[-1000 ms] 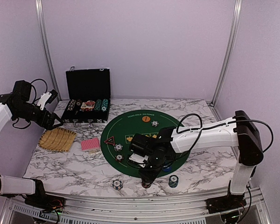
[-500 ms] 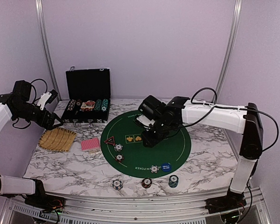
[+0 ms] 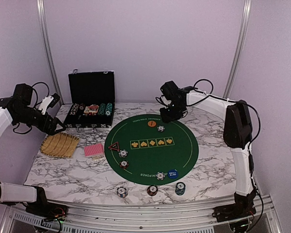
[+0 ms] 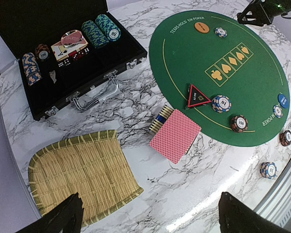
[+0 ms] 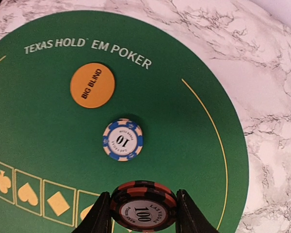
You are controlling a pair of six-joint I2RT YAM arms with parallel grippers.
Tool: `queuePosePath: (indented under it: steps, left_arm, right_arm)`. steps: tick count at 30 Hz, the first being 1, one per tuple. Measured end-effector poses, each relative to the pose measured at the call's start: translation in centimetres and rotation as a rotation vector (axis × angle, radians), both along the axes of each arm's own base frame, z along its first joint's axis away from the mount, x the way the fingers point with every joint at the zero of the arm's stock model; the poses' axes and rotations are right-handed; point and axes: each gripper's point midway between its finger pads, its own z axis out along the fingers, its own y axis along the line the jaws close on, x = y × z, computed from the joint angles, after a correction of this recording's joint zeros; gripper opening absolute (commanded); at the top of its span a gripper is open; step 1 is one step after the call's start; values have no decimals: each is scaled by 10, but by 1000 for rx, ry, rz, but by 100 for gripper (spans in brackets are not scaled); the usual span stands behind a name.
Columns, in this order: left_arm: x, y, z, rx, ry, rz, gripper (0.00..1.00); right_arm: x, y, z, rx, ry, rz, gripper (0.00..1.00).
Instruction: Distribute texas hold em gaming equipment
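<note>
- The right tool [image 3: 170, 115] hangs over the far edge of the green mat [image 3: 145, 158], pinching a red-and-black "100" chip [image 5: 143, 206] flat by its rim, one of its fingers [image 5: 102, 216] on each side.
- That chip looks light, rigid and smooth-edged. I'd say it could slip or flip under an off-centre squeeze, so opposite points of the rim are the right hold.
- Below it on the mat, a blue-and-white "10" chip [image 5: 122, 140] sits just ahead of the held chip. The orange "big blind" disc [image 5: 92, 85] lies beyond that, toward the mat's lettering. All three are apart.
- The left tool [image 4: 149, 204] is spread wide with nothing in it, off the mat's left side above the straw tray [image 4: 80, 170].
- Red-backed cards [image 4: 175, 135] lie just off the mat's left edge. They look thin, slick and flat on the tabletop [image 4: 136, 97], so probably awkward to lift.
- The dark triangle [image 4: 198, 96] sits just inside that left edge.
- The blue "small blind" disc [image 3: 172, 173] rests at the mat's near edge.
</note>
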Motion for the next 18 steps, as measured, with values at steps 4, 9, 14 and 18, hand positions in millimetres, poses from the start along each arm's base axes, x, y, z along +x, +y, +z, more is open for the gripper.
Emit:
queuePosePath:
  steps: [4, 9, 14, 18]
  left_arm:
    - [0, 0, 0, 0, 0, 0, 99]
    - [1, 0, 0, 0, 2, 0, 99]
    - [1, 0, -2, -1, 10, 0, 99]
    - [2, 0, -3, -1, 14, 0, 99]
  right_arm:
    - [11, -17, -35, -35, 52, -32, 6]
    - [13, -31, -64, -61, 99, -54, 6]
    - [12, -37, -73, -64, 111, -59, 6]
    - [15, -37, -75, -56, 105, -60, 6]
